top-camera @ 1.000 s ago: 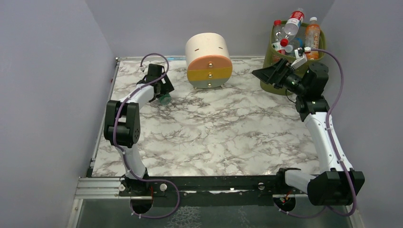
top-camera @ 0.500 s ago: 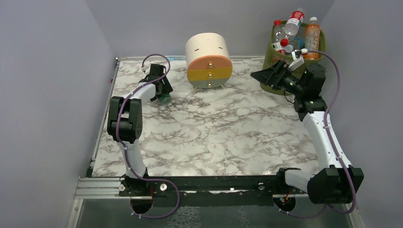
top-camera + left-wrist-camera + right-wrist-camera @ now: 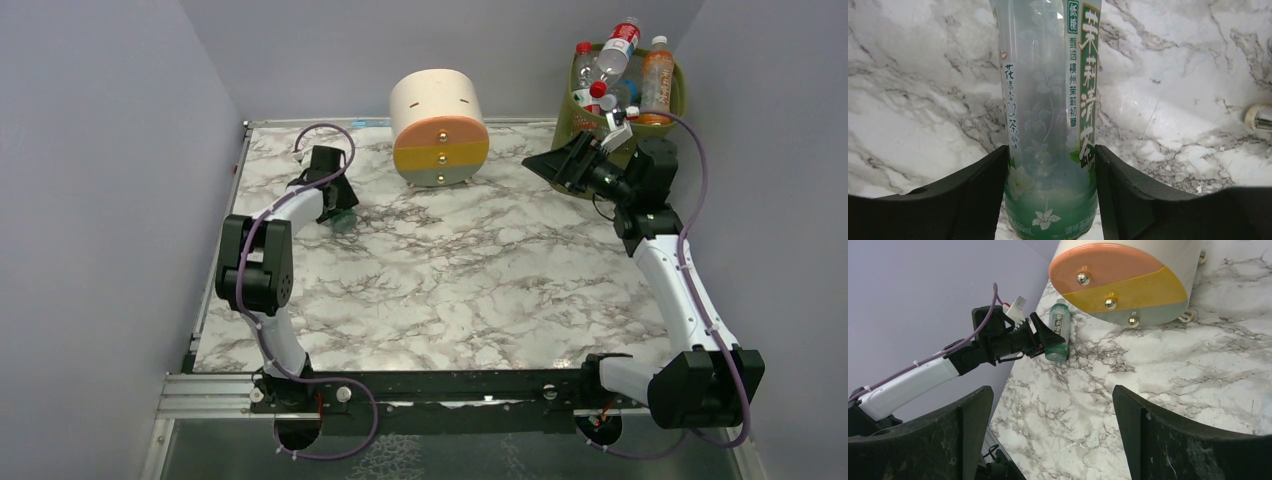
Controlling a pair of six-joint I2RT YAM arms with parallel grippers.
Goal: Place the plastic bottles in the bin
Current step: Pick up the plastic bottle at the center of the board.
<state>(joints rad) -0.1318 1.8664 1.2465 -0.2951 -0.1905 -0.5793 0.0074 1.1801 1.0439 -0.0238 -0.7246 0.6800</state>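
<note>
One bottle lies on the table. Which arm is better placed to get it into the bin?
Left. The left gripper is already shut on the green-labelled bottle lying on the table. The right gripper is open and empty, near the bin.

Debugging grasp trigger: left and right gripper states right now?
Left gripper: closed on the green-label bottle.
Right gripper: open, holding nothing.

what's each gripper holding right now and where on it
Left gripper is shut on the green-label bottle, low on its body near the base. Right gripper is open, holding nothing.
</note>
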